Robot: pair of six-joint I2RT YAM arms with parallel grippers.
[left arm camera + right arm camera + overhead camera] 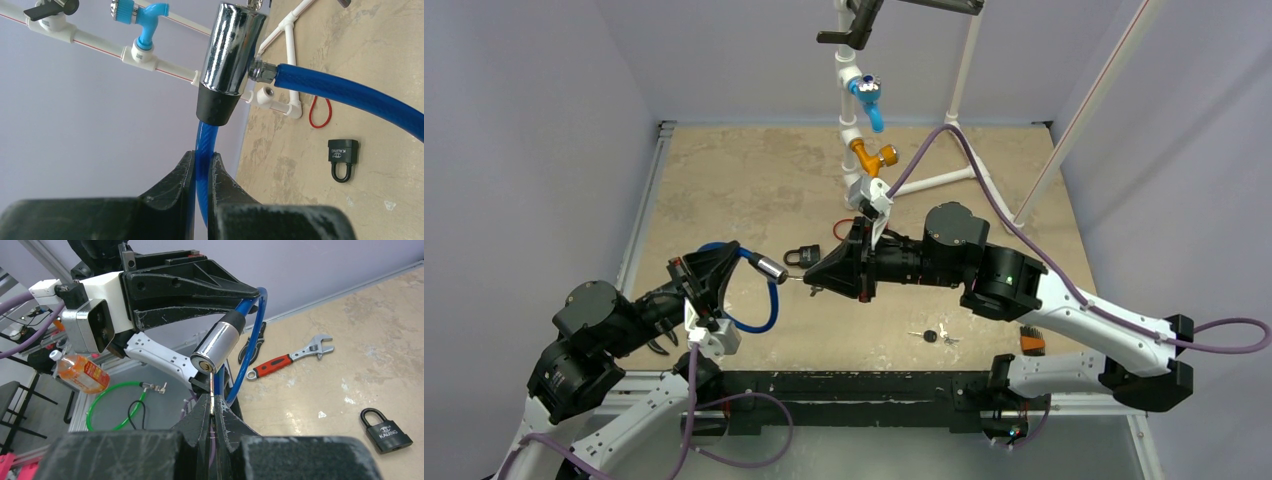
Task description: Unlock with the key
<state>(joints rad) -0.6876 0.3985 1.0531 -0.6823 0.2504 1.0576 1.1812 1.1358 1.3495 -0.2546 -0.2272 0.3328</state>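
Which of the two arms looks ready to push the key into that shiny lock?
The right. The right gripper pinches the key, whose tip is right by the keyhole of the chrome lock. The left gripper is busy clamping the blue cable, steadying the lock.

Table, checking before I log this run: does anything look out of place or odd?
Nothing damaged or spilled. A loose key set lies near the front edge, apart from the padlock, while the right hand holds a key at the cable lock.

Left claw [202, 159] and right claw [212, 404], both clamped, face to face.
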